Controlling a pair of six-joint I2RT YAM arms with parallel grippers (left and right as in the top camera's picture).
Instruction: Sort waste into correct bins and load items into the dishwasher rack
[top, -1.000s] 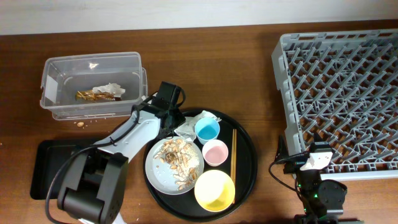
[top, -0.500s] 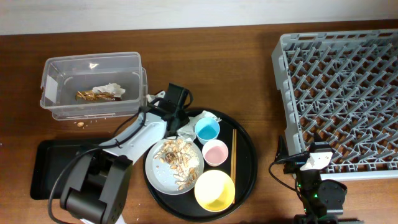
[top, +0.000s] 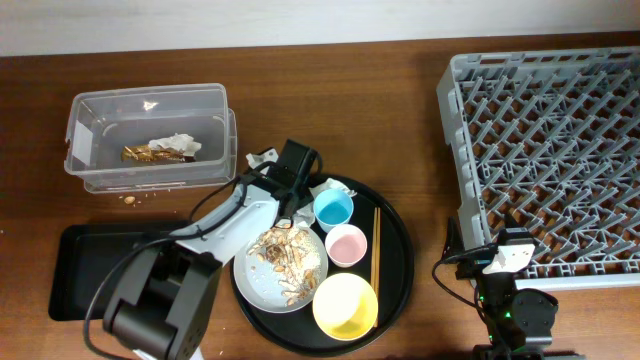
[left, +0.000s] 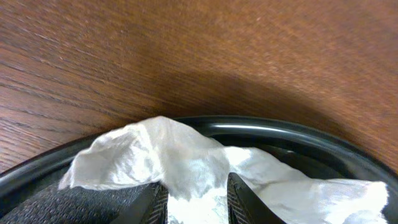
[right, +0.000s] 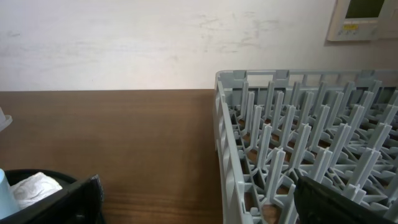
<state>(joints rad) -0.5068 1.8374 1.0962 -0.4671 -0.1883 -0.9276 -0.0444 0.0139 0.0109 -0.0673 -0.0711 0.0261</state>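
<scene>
My left gripper (top: 298, 203) is open and low over the far rim of the round black tray, with a finger on each side of the crumpled white wrapper (top: 328, 187) (left: 180, 155). Food scraps (top: 285, 255) lie on the grey plate (top: 255, 282). The blue cup (top: 333, 208), pink cup (top: 346, 245), yellow bowl (top: 345, 306) and chopsticks (top: 376, 245) sit on the same tray. The clear tub (top: 90, 105) holds a white-and-gold wrapper (top: 165, 149). My right gripper (right: 205, 208) is open and empty beside the grey rack (top: 550, 140) (right: 230, 143).
The shallow black rectangular tray (top: 75, 265) lies at the front left, partly under my left arm. A few crumbs (top: 130, 198) lie on the table below the tub. The round black tray (top: 398, 275) sits at the front centre.
My left arm has swung right, away from the tub, and its gripper is still low over the white wrapper at the round tray's rim. The right arm has not moved.
</scene>
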